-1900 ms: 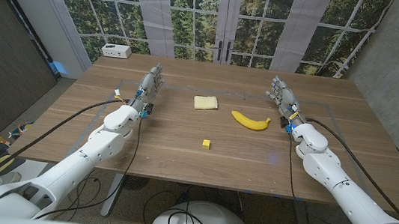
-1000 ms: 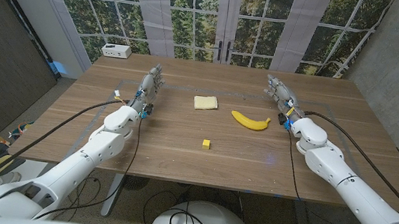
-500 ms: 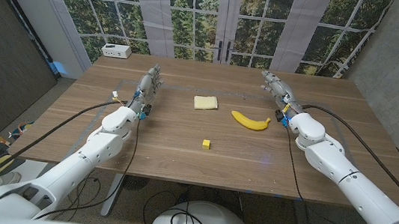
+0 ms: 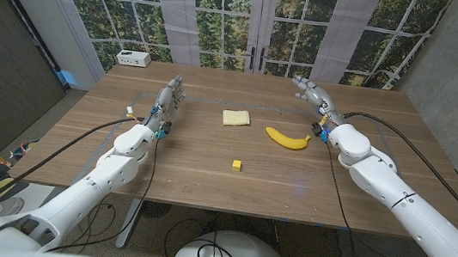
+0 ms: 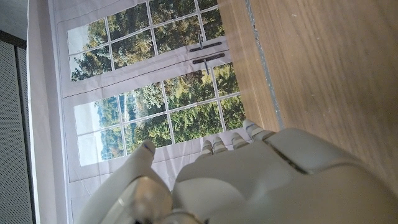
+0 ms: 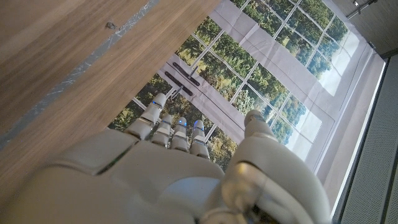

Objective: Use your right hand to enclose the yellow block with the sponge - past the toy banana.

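Note:
The small yellow block [image 4: 236,165] sits near the middle of the wooden table [image 4: 205,182]. The pale yellow sponge [image 4: 235,118] lies farther back, and the toy banana [image 4: 287,139] lies to its right. My right hand [image 4: 312,96] hovers behind and to the right of the banana, fingers apart and holding nothing; it also shows from behind in the right wrist view [image 6: 168,168]. My left hand [image 4: 168,100] stands at the table's left, left of the sponge, with straight fingers and nothing in it, and fills the left wrist view's lower part [image 5: 249,180].
A white box [image 4: 133,58] stands at the table's far left corner. Windows and curtains run behind the far edge. Bare wood lies around the block and along the front edge.
My right hand has swung from the table's right side towards the back and inward, ending behind the banana. The left hand has hardly moved. Block, sponge and banana stay put.

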Motion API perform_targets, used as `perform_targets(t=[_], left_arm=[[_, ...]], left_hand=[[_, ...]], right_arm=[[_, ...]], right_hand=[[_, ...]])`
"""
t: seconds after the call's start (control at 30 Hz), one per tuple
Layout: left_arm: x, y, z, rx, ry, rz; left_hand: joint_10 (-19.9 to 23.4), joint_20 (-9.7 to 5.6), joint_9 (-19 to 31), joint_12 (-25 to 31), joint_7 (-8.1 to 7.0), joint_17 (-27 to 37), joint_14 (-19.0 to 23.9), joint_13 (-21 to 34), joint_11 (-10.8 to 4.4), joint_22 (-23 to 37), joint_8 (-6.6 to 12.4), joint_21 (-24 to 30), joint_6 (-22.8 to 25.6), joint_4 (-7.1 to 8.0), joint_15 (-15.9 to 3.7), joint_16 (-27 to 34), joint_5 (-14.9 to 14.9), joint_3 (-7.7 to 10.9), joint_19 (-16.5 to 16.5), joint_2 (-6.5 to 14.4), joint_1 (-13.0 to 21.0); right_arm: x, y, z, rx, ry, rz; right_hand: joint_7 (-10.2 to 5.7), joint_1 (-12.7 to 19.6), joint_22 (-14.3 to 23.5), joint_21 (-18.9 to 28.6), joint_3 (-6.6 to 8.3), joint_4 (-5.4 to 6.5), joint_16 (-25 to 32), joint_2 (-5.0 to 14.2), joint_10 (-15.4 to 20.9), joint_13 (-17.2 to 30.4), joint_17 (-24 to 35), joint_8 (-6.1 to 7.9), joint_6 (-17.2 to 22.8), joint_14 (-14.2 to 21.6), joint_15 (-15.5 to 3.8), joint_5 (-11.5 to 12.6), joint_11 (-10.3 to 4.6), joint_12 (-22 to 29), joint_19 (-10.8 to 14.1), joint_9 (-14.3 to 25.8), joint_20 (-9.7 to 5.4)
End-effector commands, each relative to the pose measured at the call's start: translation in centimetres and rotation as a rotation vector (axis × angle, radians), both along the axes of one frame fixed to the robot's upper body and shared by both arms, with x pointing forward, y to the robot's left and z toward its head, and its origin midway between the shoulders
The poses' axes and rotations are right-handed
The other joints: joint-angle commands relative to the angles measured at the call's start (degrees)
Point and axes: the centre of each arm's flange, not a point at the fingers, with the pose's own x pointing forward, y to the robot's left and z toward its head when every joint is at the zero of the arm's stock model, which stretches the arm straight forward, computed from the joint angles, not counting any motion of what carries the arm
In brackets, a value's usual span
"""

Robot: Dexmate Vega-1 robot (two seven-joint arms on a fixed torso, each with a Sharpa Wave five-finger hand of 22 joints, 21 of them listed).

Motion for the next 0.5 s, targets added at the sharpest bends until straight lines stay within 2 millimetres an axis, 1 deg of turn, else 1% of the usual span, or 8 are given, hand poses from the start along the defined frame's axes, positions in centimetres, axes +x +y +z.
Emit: perform_targets(t=[0.03,0.1,0.17,0.23,0.43,0.5], left_arm=[[-0.7,0.4,-0.4,0.000,-0.006,-0.005],[-0.8,0.4,-0.5,0.001,-0.008,-0.004],[-0.9,0.5,-0.6,-0.001,-0.005,-0.005],[-0.9,0.5,-0.7,-0.005,-0.005,-0.005],[-1.2,0.7,-0.8,-0.006,-0.008,-0.003],[-1.2,0.8,-1.0,-0.010,-0.006,-0.003]], left_hand=[[-2.0,0.18,0.1,0.2,0.52,0.2,-4.9,0.2,0.54,0.1,0.18,0.0,-2.2,-0.12,-0.54,0.4,0.2,-0.02,0.3,0.3,0.3],[-1.9,0.21,0.1,0.2,0.55,0.2,-4.9,0.2,0.71,0.1,0.17,-0.1,-2.1,-0.14,-0.48,0.4,0.2,-0.05,0.4,0.3,0.3],[-1.9,0.24,0.1,0.2,0.53,0.2,-4.9,0.2,0.46,0.1,0.15,-0.1,-2.2,-0.16,-0.50,0.4,0.2,-0.07,0.4,0.3,0.3],[-1.9,0.31,0.1,0.2,0.54,0.2,-4.9,0.2,0.68,0.2,0.14,-0.1,-2.1,-0.17,-0.44,0.4,0.2,-0.08,0.4,0.3,0.3],[-1.8,0.33,0.1,0.1,0.54,0.2,-4.8,0.2,0.39,0.2,0.12,-0.2,-2.1,-0.19,-0.47,0.4,0.2,-0.11,0.5,0.3,0.3],[-1.8,0.34,0.1,0.1,0.57,0.2,-4.8,0.2,0.62,0.2,0.12,-0.2,-2.1,-0.19,-0.48,0.4,0.2,-0.12,0.5,0.3,0.3]], right_arm=[[-1.7,2.4,1.2,-0.101,-0.028,-0.017],[-1.8,2.6,1.4,-0.117,-0.030,-0.019],[-2.0,3.0,1.6,-0.134,-0.035,-0.032],[-2.2,3.3,1.7,-0.154,-0.036,-0.040],[-2.7,4.4,2.3,-0.219,-0.044,-0.072],[-2.7,4.7,2.4,-0.226,-0.052,-0.063]], right_hand=[[-0.86,0.9,0.3,-0.1,1.07,0.06,0.4,0.64,0.7,0.2,0.3,0.46,0.1,0.4,-0.02,-0.1,-0.11,0.3,0.6,0.2,-0.29],[-0.97,1.0,0.3,-0.1,1.33,0.15,0.6,0.95,0.8,0.2,0.4,0.62,0.5,0.9,-0.18,-0.1,-0.09,0.3,0.8,0.2,-0.26],[-1.24,1.2,0.3,-0.1,1.66,0.22,0.7,1.19,1.4,0.2,0.4,0.83,1.2,1.2,-0.28,0.0,-0.06,0.6,1.1,0.2,-0.27],[-1.31,1.4,0.3,-0.1,1.94,0.25,0.9,1.28,1.7,0.2,0.5,1.05,1.9,1.5,-0.33,0.0,-0.11,0.6,1.5,0.2,-0.23],[-1.48,1.6,0.3,-0.2,2.40,0.41,1.1,1.54,2.0,0.2,0.6,1.10,2.3,1.8,-0.78,0.1,-0.35,0.7,1.7,0.2,-0.45],[-1.42,1.7,0.3,-0.2,2.49,0.41,1.1,1.51,2.0,0.2,0.6,1.13,2.4,1.9,-0.80,0.1,-0.30,0.7,1.8,0.2,-0.42]])
